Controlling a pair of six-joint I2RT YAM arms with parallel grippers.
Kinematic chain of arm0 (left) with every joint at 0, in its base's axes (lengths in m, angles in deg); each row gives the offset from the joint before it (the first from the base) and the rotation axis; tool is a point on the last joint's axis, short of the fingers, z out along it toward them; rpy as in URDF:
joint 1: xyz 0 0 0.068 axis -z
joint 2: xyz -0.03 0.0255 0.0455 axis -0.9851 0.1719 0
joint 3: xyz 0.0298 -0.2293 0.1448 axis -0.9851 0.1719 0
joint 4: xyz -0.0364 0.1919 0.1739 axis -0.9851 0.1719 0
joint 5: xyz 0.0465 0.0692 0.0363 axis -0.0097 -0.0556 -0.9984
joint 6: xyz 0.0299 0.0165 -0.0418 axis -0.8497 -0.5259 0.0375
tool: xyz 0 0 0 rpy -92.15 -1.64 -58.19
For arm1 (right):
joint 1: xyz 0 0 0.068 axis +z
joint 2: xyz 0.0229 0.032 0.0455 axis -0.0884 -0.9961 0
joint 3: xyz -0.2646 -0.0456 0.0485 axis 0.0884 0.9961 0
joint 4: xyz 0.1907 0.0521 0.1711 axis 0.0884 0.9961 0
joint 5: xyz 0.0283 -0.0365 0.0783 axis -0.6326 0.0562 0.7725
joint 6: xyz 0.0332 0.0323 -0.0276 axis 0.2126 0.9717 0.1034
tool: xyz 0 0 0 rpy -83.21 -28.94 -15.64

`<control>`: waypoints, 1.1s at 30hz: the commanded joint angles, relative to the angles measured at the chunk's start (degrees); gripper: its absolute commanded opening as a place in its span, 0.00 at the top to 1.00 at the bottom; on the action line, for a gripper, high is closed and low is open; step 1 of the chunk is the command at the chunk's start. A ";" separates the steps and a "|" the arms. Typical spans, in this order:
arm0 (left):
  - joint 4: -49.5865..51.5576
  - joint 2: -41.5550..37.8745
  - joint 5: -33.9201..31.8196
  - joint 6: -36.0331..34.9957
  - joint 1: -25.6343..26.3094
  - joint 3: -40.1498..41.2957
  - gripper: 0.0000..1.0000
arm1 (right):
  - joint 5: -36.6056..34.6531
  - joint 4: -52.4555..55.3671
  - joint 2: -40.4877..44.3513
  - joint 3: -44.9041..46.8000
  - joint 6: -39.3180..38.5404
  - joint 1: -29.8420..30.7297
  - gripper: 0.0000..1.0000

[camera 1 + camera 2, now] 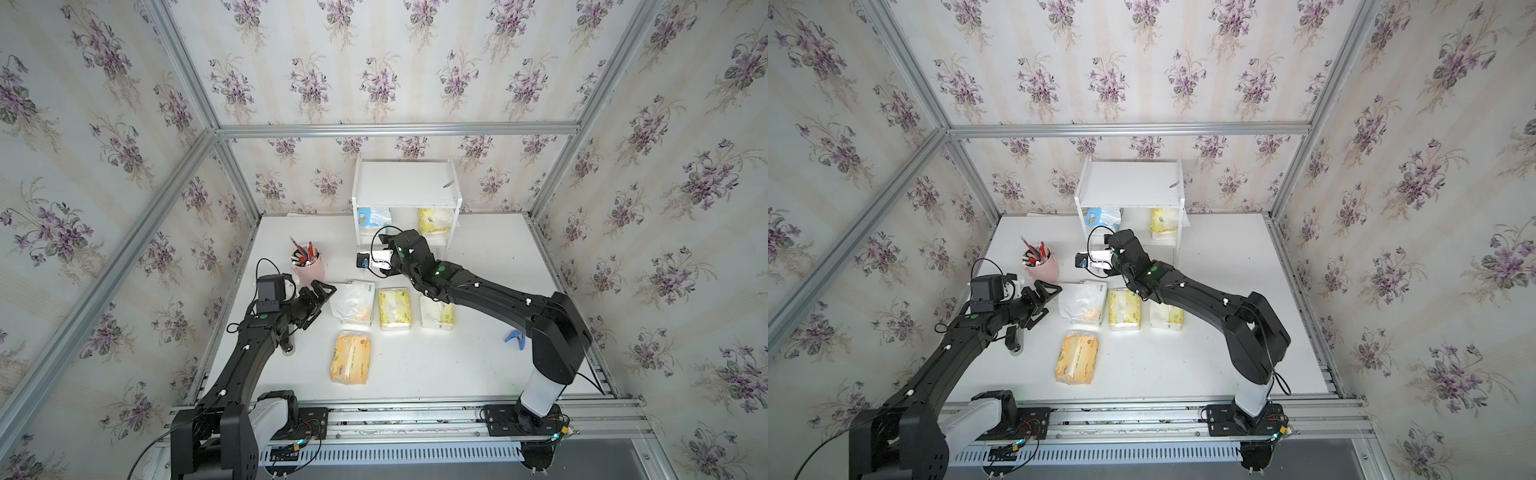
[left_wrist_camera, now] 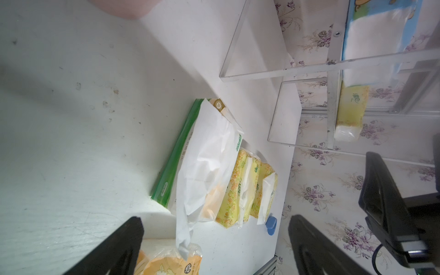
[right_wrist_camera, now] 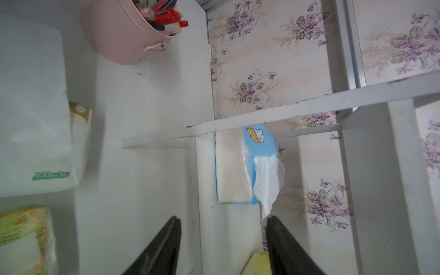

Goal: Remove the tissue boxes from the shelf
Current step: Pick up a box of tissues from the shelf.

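Reaching for: blue-and-white pack point(image 3: 258, 147), lower tier of shelf point(image 1: 405, 183), far edge of tabletop point(image 1: 478, 357)
Right pincer point(image 3: 223, 217): open, empty
Left pincer point(image 2: 215, 217): open, idle
Advice: clamp the pack's body, not its loose tissue point(image 3: 267, 185)

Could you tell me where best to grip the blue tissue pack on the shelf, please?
Pinch the blue pack across its near end, coming level through the front of the shelf; the upper board covers it, and its loose tissue would likely pull out.

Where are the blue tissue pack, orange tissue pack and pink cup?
blue tissue pack point(image 3: 264, 148): right wrist view, blue wrapper.
orange tissue pack point(image 1: 351, 359): a top view, its middle.
pink cup point(image 1: 312, 272): a top view, side wall.
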 commanded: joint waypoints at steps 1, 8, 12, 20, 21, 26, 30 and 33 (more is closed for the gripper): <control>-2.61 0.45 2.51 -1.27 -0.14 -0.08 0.01 | -1.85 -0.10 -3.57 -3.87 -3.55 0.00 0.43; -1.96 1.06 2.13 -1.71 -0.15 -0.56 0.01 | -1.68 2.01 -12.18 -13.62 -5.32 -1.67 0.43; -1.08 1.15 1.32 -2.25 -0.08 -0.67 0.01 | -2.71 2.86 -16.20 -17.94 -8.45 -2.55 0.43; 0.57 0.80 0.35 -3.16 -0.15 -1.22 0.01 | -2.42 4.31 -21.21 -24.21 -10.19 -3.47 0.46; 0.59 0.80 0.40 -3.11 -0.15 -1.36 0.01 | -2.69 5.26 -21.89 -25.03 -10.19 -3.51 0.48; 0.92 0.53 0.28 -3.37 -0.15 -1.38 0.01 | -3.52 8.59 -23.17 -26.52 -9.36 -3.87 0.58; 1.03 0.53 0.44 -3.55 -0.15 -1.41 0.01 | -4.64 11.28 -23.36 -26.63 -9.43 -3.95 0.71; 1.03 0.28 0.46 -3.65 -0.15 -1.40 0.01 | -4.89 13.01 -23.00 -26.61 -8.90 -3.91 0.84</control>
